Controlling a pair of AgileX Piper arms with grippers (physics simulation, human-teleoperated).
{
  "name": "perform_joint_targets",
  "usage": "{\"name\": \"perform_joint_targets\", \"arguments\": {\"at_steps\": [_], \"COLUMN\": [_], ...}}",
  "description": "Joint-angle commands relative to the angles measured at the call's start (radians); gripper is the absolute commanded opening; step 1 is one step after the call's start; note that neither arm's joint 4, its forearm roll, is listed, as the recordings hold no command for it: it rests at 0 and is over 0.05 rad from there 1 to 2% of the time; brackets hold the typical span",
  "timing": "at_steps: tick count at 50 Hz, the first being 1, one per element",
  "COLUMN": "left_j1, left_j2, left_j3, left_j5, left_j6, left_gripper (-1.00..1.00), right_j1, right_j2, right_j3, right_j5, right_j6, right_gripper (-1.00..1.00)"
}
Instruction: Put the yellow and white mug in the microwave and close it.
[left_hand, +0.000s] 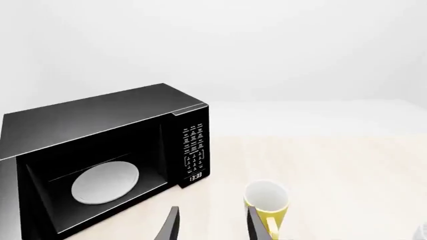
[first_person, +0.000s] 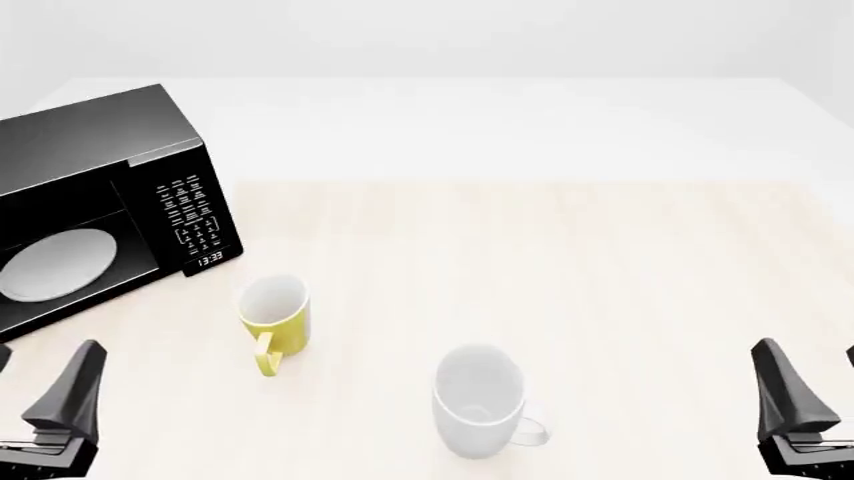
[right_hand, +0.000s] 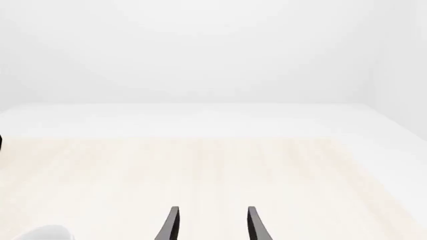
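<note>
Table (first_person: 601, 260): pale wood-grain top, filling most of the front view, white surround beyond it.

Microwave (first_person: 100, 215): black box at the upper left of the front view, cut by the left edge. You can see straight into the cavity, so the front stands open; the door itself is out of frame. White turntable (first_person: 56, 264) lies flat inside. The button panel (first_person: 187, 210) on its right side carries white markings too small to read. The clock (first_person: 210, 261) below the panel reads 13:33, confirmed in the left wrist view. No brand name is legible.

White mug (first_person: 478, 398): lower centre of the front view, upright, handle pointing lower right.

Yellow mug (first_person: 275, 315): upright on the table, left of centre, just below and right of the microwave's panel corner, well apart from the white mug. White inside, handle pointing toward the bottom edge. Nothing touches it.

Left gripper (left_hand: 213, 225): your fingers stand wide apart and empty; the yellow mug sits just past the one finger.

Right gripper (right_hand: 213, 225): also spread wide, empty, over bare table at the lower right.
</note>
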Motion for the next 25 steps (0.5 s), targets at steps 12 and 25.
{"name": "perform_joint_targets", "arguments": {"at_steps": [12,25], "left_j1": [-0.065,-0.116], "left_j2": [0.045,0.012], "left_j3": [-0.035,-0.097], "left_j5": [0.044,0.182], "left_j6": [0.032,0.016], "left_gripper": [1.00,1.00], "right_j1": [0.000,0.001], "right_j2": [0.000,0.000], "right_j3": [0.000,0.000], "right_j5": [0.000,0.000], "right_j6": [0.000,0.000], "right_gripper": [1.00,1.00]}}
